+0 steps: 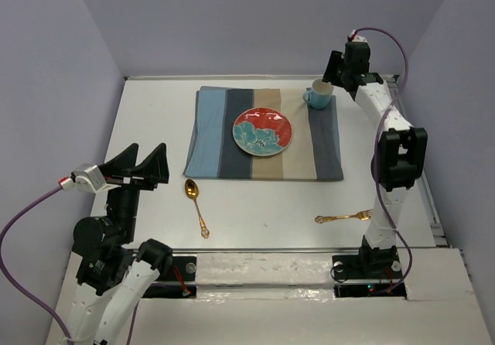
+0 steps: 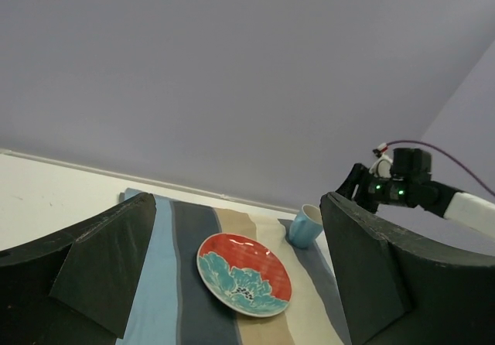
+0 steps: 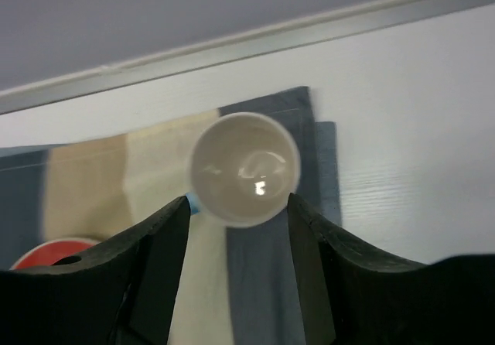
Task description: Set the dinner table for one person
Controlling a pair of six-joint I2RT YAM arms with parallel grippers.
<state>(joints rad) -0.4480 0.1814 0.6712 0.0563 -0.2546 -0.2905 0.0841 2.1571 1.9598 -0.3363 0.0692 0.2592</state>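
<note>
White table (image 1: 271, 206) carries a striped mat (image 1: 209, 132) towards its far edge. A red and teal plate (image 1: 263, 131) sits at the mat's middle, and a blue cup (image 1: 319, 95) stands upright on the mat's far right corner. A gold spoon (image 1: 196, 204) lies just off the mat's near left corner, and a gold fork (image 1: 344, 218) lies off its near right corner. The left claw (image 1: 145, 165) hangs left of the mat, spread wide and empty. The right claw (image 3: 238, 206) hovers just above the cup, opening and not pinching it.
</note>
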